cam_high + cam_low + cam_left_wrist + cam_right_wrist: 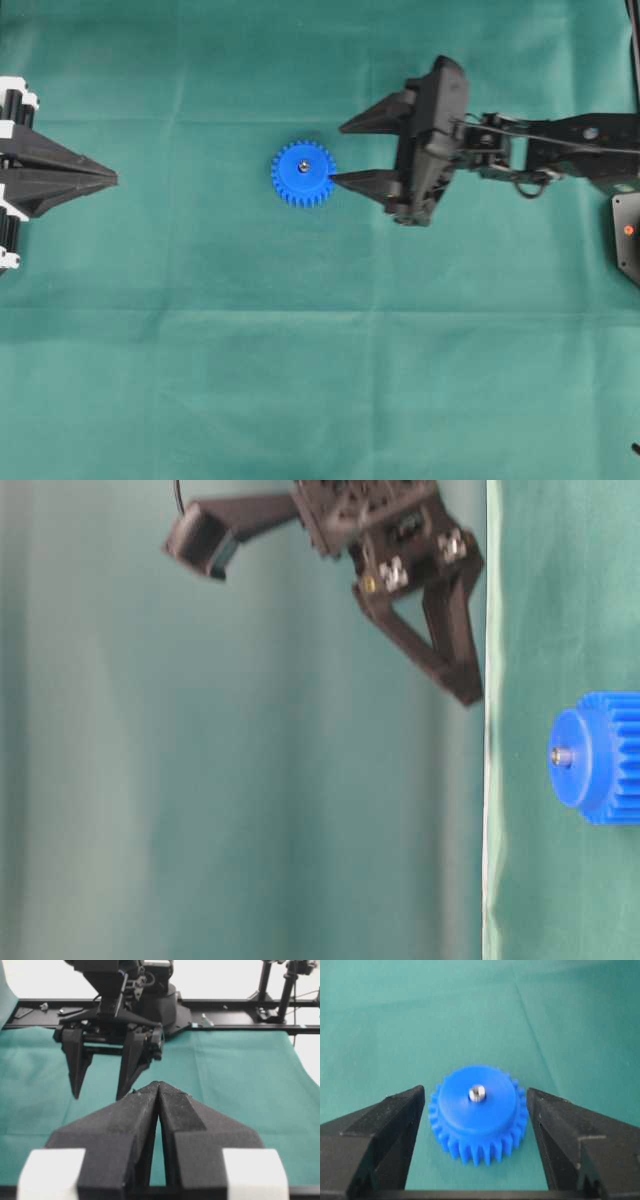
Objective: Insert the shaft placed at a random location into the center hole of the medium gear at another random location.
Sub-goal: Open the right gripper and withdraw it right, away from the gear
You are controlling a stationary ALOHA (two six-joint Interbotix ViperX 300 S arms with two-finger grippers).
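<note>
The work surface is a green cloth [300, 380] with faint fold creases, covering the whole table; beyond its far edge the left wrist view shows a black frame rail [240, 1004] and stand posts against a bright background. The medium gear [303, 173] lies flat on the cloth near the centre, hub upward, with nothing else around it. The shaft [477, 1092] stands upright in the center hole, its silvery tip protruding above the hub. The right gripper [338, 153] is raised above the cloth just beside the gear, jaws spread wide and empty; in the overhead view one fingertip overlaps the gear's toothed rim. The left gripper [113, 179] rests at the left edge, well apart from the gear, jaws pressed together, holding nothing.
</note>
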